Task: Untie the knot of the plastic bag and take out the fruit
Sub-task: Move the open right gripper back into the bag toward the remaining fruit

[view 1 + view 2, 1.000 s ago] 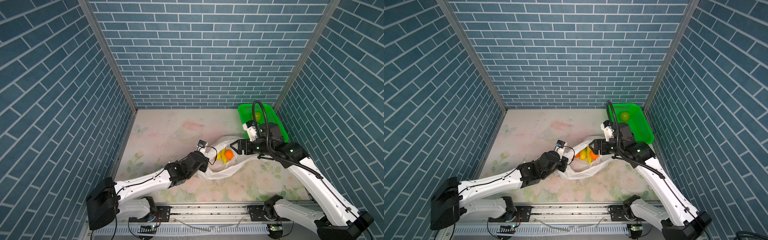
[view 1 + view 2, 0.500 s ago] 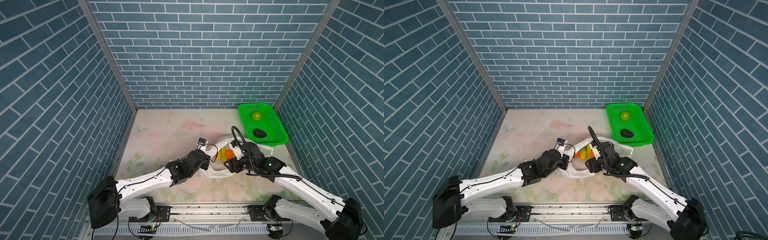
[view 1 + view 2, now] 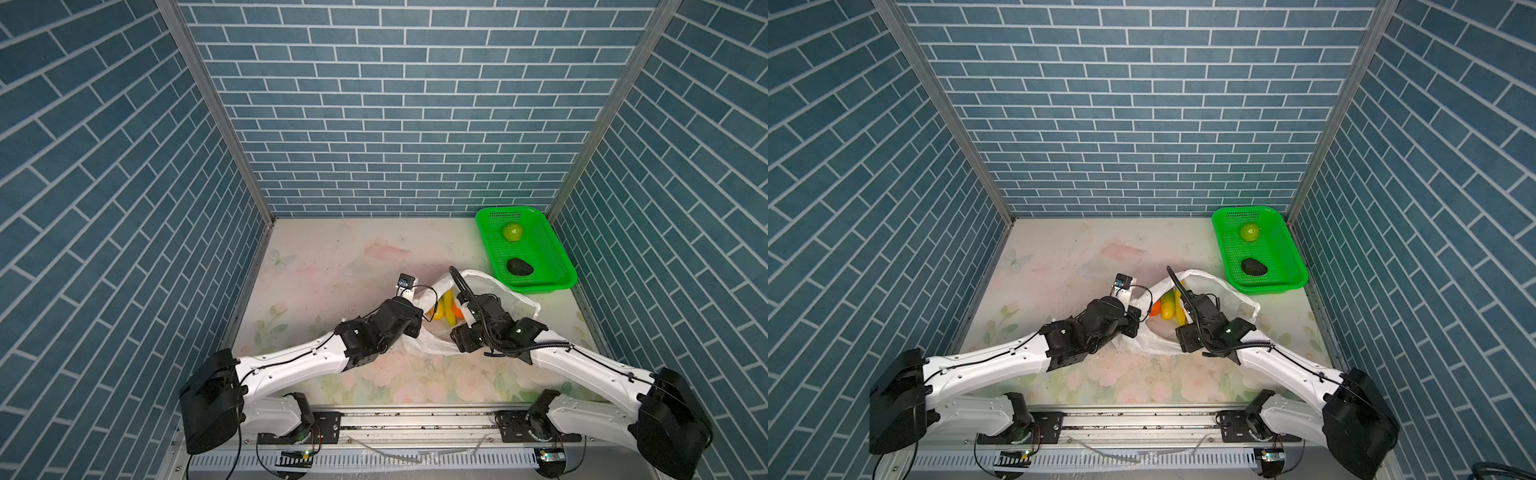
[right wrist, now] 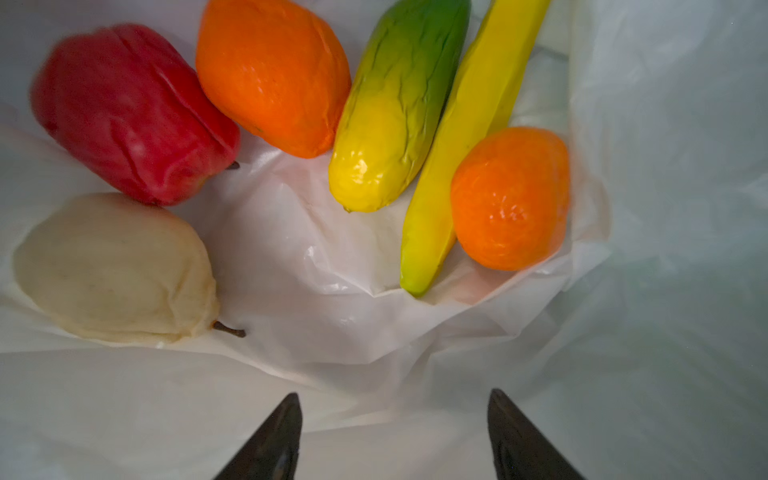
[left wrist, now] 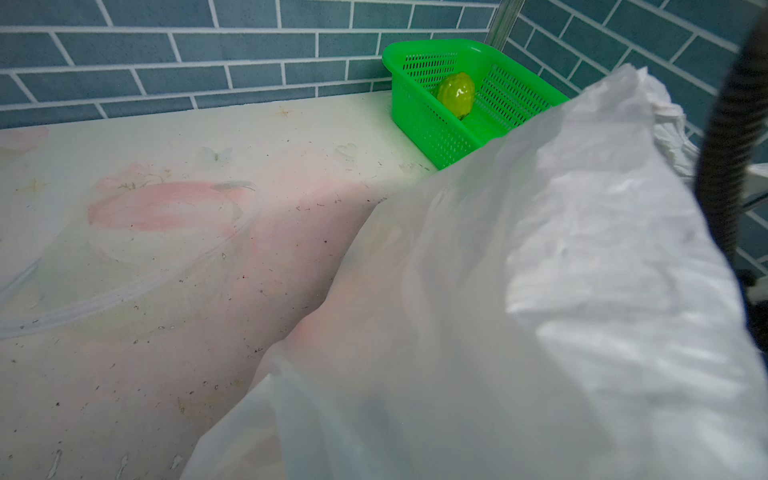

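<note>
The white plastic bag (image 3: 505, 291) lies mid-table with its mouth open; the knot does not show. My left gripper (image 3: 415, 324) is at the bag's left rim, shut on the plastic bag, and the plastic (image 5: 540, 291) drapes over its jaws in the left wrist view. My right gripper (image 4: 392, 399) is inside the bag, open, with only plastic between its fingers. Ahead of it lies fruit: a red one (image 4: 129, 112), two oranges (image 4: 270, 75) (image 4: 511, 199), a yellow-green mango (image 4: 395, 108), a banana (image 4: 469, 137) and a pale one (image 4: 112, 270).
A green basket (image 3: 561, 266) stands at the back right corner, just behind the bag, with a green apple (image 3: 512, 232) and a dark avocado (image 3: 519, 266) in it. Brick walls close in three sides. Both arms meet over the bag.
My right arm has swung back from over the green basket and down into the bag's mouth, its jaws a little narrower. The avocado now shows in the basket. My left gripper has stayed put.
</note>
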You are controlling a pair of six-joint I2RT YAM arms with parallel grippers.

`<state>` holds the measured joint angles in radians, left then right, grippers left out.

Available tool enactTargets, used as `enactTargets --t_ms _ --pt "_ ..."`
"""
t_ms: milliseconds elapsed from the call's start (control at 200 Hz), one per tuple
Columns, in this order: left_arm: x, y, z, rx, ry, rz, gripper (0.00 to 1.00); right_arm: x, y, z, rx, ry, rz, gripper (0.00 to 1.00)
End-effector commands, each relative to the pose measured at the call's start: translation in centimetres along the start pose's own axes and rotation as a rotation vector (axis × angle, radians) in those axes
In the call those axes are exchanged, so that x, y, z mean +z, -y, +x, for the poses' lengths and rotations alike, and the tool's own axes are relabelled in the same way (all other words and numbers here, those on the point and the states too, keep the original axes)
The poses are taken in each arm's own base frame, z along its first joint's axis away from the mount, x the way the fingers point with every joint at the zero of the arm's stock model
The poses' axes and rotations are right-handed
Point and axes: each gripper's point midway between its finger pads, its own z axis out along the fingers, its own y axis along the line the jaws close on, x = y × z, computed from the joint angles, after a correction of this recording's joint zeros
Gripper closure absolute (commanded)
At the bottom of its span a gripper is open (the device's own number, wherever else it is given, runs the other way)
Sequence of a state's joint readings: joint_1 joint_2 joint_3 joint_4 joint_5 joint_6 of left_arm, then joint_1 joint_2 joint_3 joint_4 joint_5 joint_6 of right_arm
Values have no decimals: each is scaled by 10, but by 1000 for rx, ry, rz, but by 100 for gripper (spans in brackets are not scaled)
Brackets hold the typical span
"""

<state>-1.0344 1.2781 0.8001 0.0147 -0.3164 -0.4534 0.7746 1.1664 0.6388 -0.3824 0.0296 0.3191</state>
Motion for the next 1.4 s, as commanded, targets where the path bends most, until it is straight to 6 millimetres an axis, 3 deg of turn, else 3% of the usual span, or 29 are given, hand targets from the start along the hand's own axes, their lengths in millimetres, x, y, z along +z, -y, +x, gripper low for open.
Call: enactTargets --t_ms 0,280,500,670,1035,1210,1395 --pt "0 9 -10 -4 22 20 100 -3 -11 -27 46 28 -23 27" --pt "2 10 -4 3 14 32 100 6 -2 -62 101 26 86 19" --pt "2 10 -5 7 19 39 100 19 28 -67 138 50 237 14" --pt "0 9 -4 9 19 40 100 33 35 -67 168 62 238 14" --pt "-5 6 -4 8 27 36 100 58 45 -58 161 35 284 26" --pt "-6 5 -5 9 30 33 100 52 46 -54 159 36 288 47" --pt "-4 6 -4 6 31 36 100 43 45 -50 158 34 276 56"
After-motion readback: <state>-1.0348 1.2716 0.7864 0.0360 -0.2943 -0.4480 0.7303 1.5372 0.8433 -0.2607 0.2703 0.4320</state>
